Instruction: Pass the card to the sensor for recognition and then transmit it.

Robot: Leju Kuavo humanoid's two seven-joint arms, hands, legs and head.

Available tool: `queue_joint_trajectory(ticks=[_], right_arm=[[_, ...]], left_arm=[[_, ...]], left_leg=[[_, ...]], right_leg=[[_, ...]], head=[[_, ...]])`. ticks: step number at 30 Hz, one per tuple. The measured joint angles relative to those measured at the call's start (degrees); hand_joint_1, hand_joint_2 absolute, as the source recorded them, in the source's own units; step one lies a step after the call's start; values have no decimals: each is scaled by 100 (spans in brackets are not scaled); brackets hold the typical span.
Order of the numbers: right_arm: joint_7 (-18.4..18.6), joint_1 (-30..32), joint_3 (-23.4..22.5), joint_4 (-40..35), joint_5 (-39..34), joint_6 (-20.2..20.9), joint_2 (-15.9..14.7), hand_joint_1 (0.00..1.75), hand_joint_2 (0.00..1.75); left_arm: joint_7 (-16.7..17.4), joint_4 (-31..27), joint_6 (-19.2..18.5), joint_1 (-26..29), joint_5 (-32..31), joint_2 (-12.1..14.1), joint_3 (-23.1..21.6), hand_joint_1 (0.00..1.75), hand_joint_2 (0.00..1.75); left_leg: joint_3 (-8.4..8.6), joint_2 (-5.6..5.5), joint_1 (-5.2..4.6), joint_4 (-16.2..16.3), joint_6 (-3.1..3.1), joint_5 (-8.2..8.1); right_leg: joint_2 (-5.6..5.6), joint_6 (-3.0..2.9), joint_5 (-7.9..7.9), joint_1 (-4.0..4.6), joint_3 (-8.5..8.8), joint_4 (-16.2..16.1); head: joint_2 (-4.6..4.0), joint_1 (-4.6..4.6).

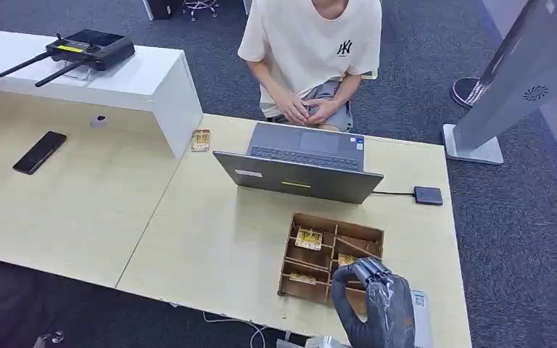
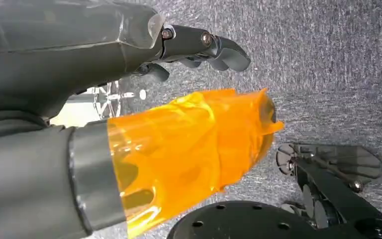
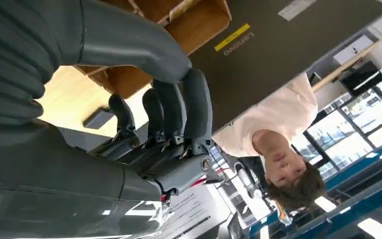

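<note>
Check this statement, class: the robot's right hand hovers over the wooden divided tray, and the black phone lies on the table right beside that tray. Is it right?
Not quite. The right hand does hover over the wooden tray, but the black phone lies far away on the other table, near the white counter. The head view shows it.

From high on the body we look forward and down over the pale wooden table [image 1: 210, 239], the grey open laptop [image 1: 301, 167] and a seated person in a cream T-shirt [image 1: 312, 43]. Our right wrist camera sits close behind the right hand [image 3: 164, 124], turned upside down, facing the brown wooden compartment box [image 3: 179, 25], the laptop lid and that person, all shared with the head view. Our left wrist camera, close behind the left hand [image 2: 194, 45], apparently faces grey carpet [image 2: 338, 64].
</note>
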Motion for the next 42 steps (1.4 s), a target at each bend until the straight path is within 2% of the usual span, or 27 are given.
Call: queue_joint_trajectory(ticks=[4,6,8,10,11,13,15,16,21,22,26,28,30,32,33,35,40,41,42], right_arm=[[43,-67,142,240,120,4,-33,82,175],[65,-100,194,352,160,4,-37,79,175],[116,-139,260,470,215,4,-57,94,175],[122,-161,295,573,252,0,-68,80,175],[136,-175,306,621,256,0,-70,80,175],[181,-207,339,711,282,-2,-74,93,175],[229,-230,367,789,306,-4,-77,96,175],[247,-239,380,822,317,-9,-77,115,175],[389,-259,385,945,440,-63,-83,115,175],[430,-260,385,964,483,-70,-85,122,175],[603,-263,385,1017,680,-147,-107,112,175],[675,-264,385,1028,746,-184,-120,126,175],[745,-261,383,1032,818,-192,-131,117,175],[826,-259,376,1034,898,-227,-142,89,175],[850,-257,374,1034,927,-243,-144,89,175],[911,-250,361,1034,980,-247,-160,103,175],[988,-230,276,1051,1036,-251,-166,103,175],[999,-230,267,1054,1039,-254,-168,99,175],[1016,-229,260,1058,1043,-256,-168,86,175]], left_arm=[[-37,0,-2,-9,-133,-2,13,0,0],[-65,0,-2,-9,-197,-7,35,0,0],[-100,2,-2,-11,-258,-7,65,0,0],[-125,4,-4,-12,-300,-9,114,0,0],[-129,9,-4,-13,-317,-9,136,0,0],[-138,20,-4,-18,-361,-11,162,0,0],[-166,37,-4,-28,-411,-9,192,0,0],[-188,55,-2,-39,-439,-9,218,0,0],[-238,116,-2,-56,-501,-7,313,0,0],[-240,120,-2,-57,-503,-7,315,0,0],[-238,146,-2,-63,-509,-7,337,0,0],[-238,157,0,-64,-503,-7,339,0,0],[-238,157,4,-64,-496,-7,339,0,0],[-234,157,7,-64,-459,-7,339,0,0],[-223,157,7,-64,-435,-7,339,0,0],[-184,157,7,-63,-376,-7,339,0,0],[-122,157,7,-63,-293,-7,339,0,0],[-118,157,7,-63,-293,-7,339,0,0],[-118,157,7,-63,-291,-7,339,0,0]], left_leg=[[0,0,0,0,0,0],[0,0,0,0,0,0],[0,0,0,0,0,0],[0,0,-1,0,0,0],[0,1,-1,0,0,0],[1,0,-1,0,0,0],[1,0,0,0,0,0],[1,1,0,0,0,0],[1,1,0,0,0,0],[1,1,0,0,0,0],[1,1,-1,0,0,0],[1,1,-1,1,0,0],[1,1,-1,1,0,0],[2,1,-1,1,0,0],[2,1,-1,1,0,0],[2,1,-1,1,0,0],[2,1,-1,0,0,0],[2,1,-1,1,0,0],[2,1,-1,0,0,0]], right_leg=[[0,0,0,0,0,0],[0,0,0,0,0,0],[0,0,0,0,0,0],[0,0,0,0,0,0],[1,0,0,-1,0,0],[0,0,0,0,-1,0],[0,0,0,0,-1,0],[1,0,0,0,-1,0],[1,0,0,0,-1,0],[1,0,0,0,-1,0],[1,0,0,-1,-1,0],[1,0,0,-1,-1,0],[1,0,0,-1,-1,-1],[1,0,0,0,-1,-1],[1,0,0,0,-1,-1],[1,0,0,0,-1,0],[2,0,0,0,-1,0],[2,0,0,0,-1,-1],[2,0,0,0,-1,0]], head=[[0,0],[0,0],[0,0],[0,0],[0,0],[0,0],[0,0],[0,0],[0,0],[0,0],[0,0],[0,0],[0,0],[0,0],[0,0],[0,0],[0,2],[0,0],[0,2]])
